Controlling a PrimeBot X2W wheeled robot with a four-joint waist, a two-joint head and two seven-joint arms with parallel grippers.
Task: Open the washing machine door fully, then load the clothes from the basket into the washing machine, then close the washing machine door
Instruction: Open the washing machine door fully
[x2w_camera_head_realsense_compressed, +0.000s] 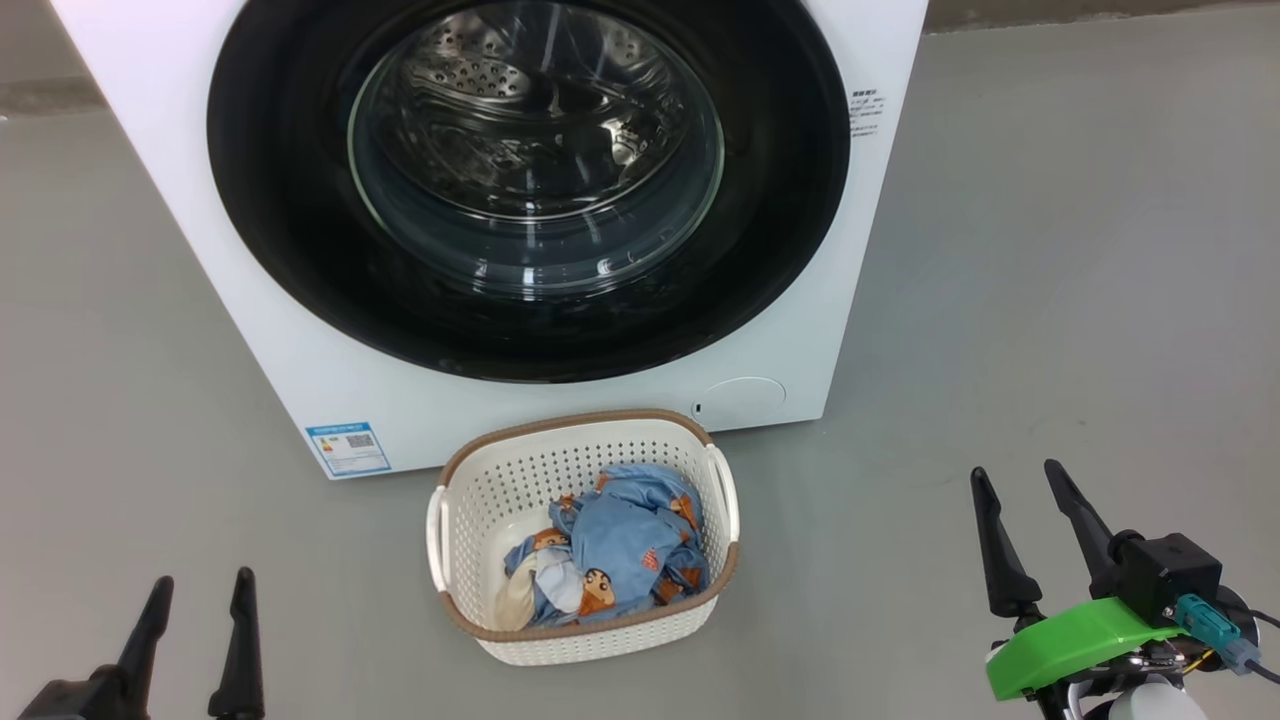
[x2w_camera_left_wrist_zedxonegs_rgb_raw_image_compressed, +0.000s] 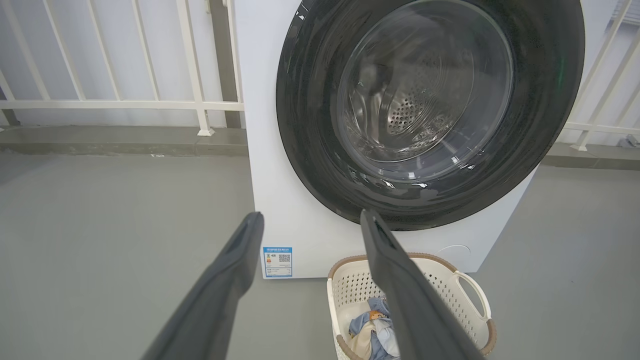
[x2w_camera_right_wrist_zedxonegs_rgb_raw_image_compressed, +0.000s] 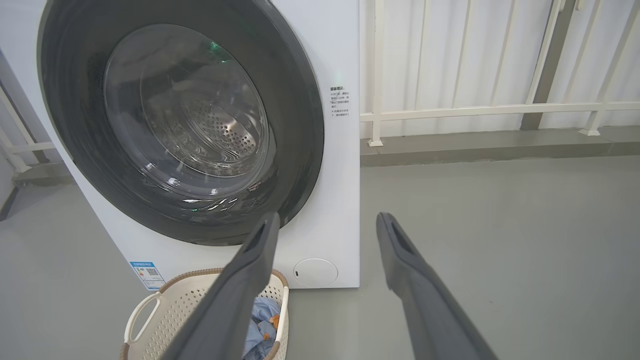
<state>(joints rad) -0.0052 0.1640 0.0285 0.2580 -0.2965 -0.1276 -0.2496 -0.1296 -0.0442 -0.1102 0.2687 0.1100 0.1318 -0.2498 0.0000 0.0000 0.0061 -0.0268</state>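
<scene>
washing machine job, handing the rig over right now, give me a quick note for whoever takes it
Left gripper: open, empty, low on the left.
Right gripper: open, empty, low on the right.
Washing machine door: shut.
Basket: on the floor in front of the washing machine, clothes inside it.
Done: nothing yet.
Left: open the door fully, load the clothes, close the door.

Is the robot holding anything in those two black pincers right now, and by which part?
Nothing is held. The left pincer and the right pincer both stand open with nothing between their fingers. The clothes lie in the basket, untouched.
</scene>
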